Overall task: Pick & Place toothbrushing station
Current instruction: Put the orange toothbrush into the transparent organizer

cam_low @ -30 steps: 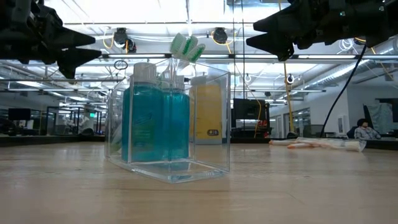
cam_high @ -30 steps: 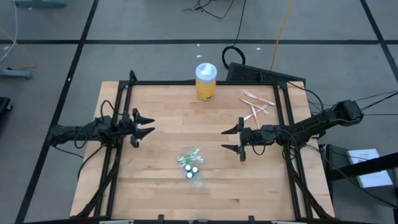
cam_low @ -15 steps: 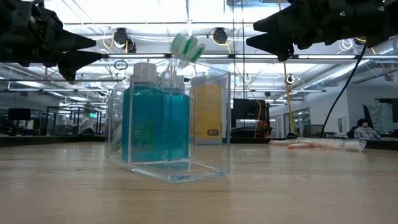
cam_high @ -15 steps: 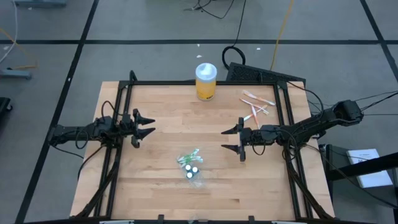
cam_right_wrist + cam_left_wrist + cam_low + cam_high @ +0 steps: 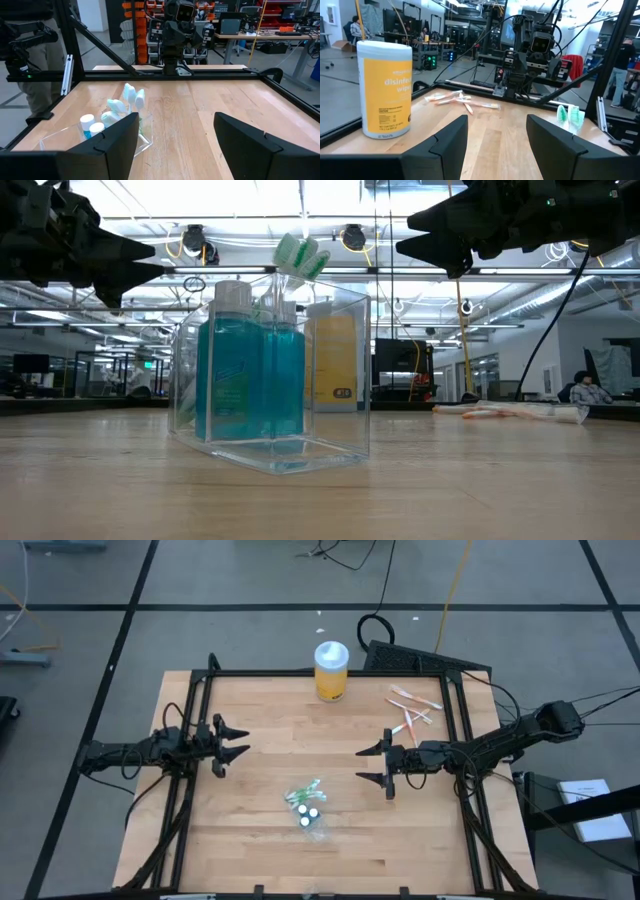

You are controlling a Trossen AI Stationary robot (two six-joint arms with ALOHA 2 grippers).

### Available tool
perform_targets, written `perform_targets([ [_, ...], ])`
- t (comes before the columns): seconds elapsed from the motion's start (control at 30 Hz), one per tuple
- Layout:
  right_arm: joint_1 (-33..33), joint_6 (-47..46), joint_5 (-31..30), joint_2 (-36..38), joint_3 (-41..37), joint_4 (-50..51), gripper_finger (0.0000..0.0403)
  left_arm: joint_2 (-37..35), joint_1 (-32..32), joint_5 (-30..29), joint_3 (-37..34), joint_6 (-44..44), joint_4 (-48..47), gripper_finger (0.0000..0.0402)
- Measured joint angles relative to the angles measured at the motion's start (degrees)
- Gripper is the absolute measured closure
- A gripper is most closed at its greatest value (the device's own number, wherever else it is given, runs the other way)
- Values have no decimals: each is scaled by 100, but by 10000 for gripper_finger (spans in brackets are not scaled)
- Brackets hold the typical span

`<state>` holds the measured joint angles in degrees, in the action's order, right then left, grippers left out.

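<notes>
The toothbrushing station (image 5: 308, 808) is a clear plastic box standing on its base near the table's front middle, holding three blue bottles (image 5: 245, 375) and green-headed toothbrushes (image 5: 299, 252); it also shows in the right wrist view (image 5: 112, 127). My left gripper (image 5: 240, 741) hovers open at the table's left side, pointing level toward the right. My right gripper (image 5: 366, 765) hovers open right of centre, pointing level toward the left. Neither touches the station.
A yellow wipes jar with a white lid (image 5: 331, 671) stands at the far edge, middle. Several pink-and-white toothbrushes (image 5: 412, 708) lie at the far right. A dark frame (image 5: 300, 673) runs around the table. People stand in the room beyond.
</notes>
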<state>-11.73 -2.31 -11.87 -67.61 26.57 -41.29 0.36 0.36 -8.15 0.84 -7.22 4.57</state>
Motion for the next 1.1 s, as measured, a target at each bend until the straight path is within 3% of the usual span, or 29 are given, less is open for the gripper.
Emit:
perform_targets([
  [1.1,0,29,0,0,0,-83,149,0,0,10,0,247,-3,192],
])
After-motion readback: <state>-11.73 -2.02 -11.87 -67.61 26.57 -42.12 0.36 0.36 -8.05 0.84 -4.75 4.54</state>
